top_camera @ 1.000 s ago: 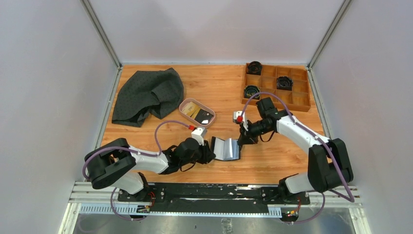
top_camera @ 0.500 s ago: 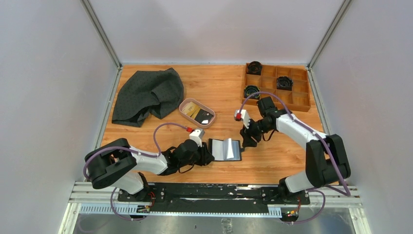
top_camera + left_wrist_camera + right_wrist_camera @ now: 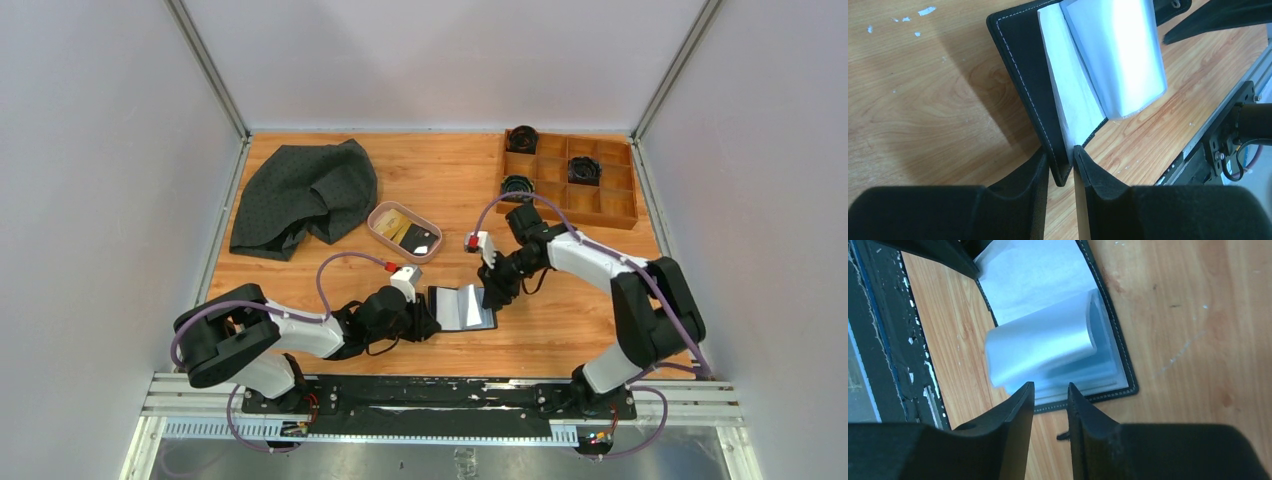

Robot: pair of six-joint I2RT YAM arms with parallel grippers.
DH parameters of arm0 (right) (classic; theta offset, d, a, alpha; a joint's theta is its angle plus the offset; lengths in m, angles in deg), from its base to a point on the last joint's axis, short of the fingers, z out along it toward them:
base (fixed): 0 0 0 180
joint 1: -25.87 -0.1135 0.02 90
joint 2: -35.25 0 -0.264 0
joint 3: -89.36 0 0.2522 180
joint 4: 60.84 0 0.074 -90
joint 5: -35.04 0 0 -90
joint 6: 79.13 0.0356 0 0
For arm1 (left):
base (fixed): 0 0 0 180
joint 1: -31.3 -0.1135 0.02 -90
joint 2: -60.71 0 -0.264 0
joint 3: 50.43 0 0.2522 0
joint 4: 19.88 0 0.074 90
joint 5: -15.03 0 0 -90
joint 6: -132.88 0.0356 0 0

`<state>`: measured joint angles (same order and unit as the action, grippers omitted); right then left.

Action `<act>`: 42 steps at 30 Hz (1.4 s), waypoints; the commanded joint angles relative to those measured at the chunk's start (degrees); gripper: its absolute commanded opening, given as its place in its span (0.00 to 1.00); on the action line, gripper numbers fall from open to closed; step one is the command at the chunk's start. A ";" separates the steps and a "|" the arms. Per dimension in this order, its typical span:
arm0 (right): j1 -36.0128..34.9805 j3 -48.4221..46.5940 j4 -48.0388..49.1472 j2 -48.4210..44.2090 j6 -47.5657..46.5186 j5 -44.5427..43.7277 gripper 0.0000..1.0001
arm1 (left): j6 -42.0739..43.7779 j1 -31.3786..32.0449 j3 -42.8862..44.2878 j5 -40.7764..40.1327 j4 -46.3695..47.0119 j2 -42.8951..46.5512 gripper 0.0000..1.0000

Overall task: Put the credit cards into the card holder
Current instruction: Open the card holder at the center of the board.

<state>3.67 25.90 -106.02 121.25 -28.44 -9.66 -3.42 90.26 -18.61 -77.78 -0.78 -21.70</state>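
Observation:
The black card holder (image 3: 462,307) lies opened on the wood, its clear pocket leaves (image 3: 1048,347) curling upward. My left gripper (image 3: 1062,162) is part open around the lower corner of its left cover (image 3: 1018,75). My right gripper (image 3: 1050,390) hovers over the holder's right edge (image 3: 1128,385); its jaws stand a little apart and hold nothing. In the top view it is at the holder's right side (image 3: 492,297). The credit cards (image 3: 398,226), a gold one and a black one, lie in the pinkish oval tray (image 3: 378,214) behind the holder.
A dark grey cloth (image 3: 300,195) is heaped at the back left. A wooden compartment box (image 3: 600,205) with black round items stands at the back right. The black mounting rail (image 3: 878,340) runs along the table's near edge, close to the holder.
My right gripper opened and let go of the holder's right side, drew back, then came left over its edge again. The holder now lies flatter. The left gripper is unchanged.

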 commanded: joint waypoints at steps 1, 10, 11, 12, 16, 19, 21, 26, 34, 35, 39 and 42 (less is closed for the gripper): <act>-3.22 -3.13 -0.35 5.26 4.16 -5.61 0.30 | 0.78 0.27 -0.62 0.61 -0.21 1.03 0.26; -5.83 -4.48 -1.82 9.76 5.00 -8.52 0.22 | 1.63 0.28 -0.16 1.89 -0.20 0.15 0.25; -6.48 -4.72 -2.03 10.07 5.00 -8.12 0.22 | 1.73 0.21 -0.02 2.07 -0.18 0.00 0.25; -7.16 -4.98 -2.20 10.29 5.13 -7.85 0.22 | 1.82 0.26 0.08 2.22 -0.19 -0.07 0.25; -8.90 -6.49 -3.15 12.07 6.70 -5.83 0.23 | 2.13 0.20 0.29 2.46 -0.19 -0.24 0.25; -9.96 -7.51 -3.37 13.72 8.52 -3.33 0.23 | 2.57 0.21 0.67 3.75 -0.25 -0.41 0.25; -11.00 -8.63 -3.35 15.52 9.96 -2.66 0.24 | 3.00 0.21 0.95 4.32 -0.19 -0.44 0.26; -11.59 -12.52 -2.95 19.14 14.61 1.48 0.25 | 3.26 0.23 0.76 4.35 -0.22 0.96 0.33; -11.56 -16.87 -2.55 22.82 18.85 15.68 0.28 | 0.40 0.27 -4.16 1.69 -0.37 8.45 0.71; -11.55 -17.19 -2.51 23.08 19.03 16.16 0.29 | 0.03 0.28 -4.99 0.73 -0.35 9.75 0.74; -11.54 -18.09 -2.42 23.80 19.69 18.77 0.30 | -0.77 0.24 -8.03 -1.23 -1.90 15.80 0.80; -11.64 -19.45 -2.22 24.03 20.50 21.66 0.31 | 0.22 0.22 -8.29 -3.18 -8.05 20.37 0.80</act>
<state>-7.00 8.72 -107.61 144.07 -9.70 5.99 -3.66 90.31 -26.13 -76.93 -2.70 -6.16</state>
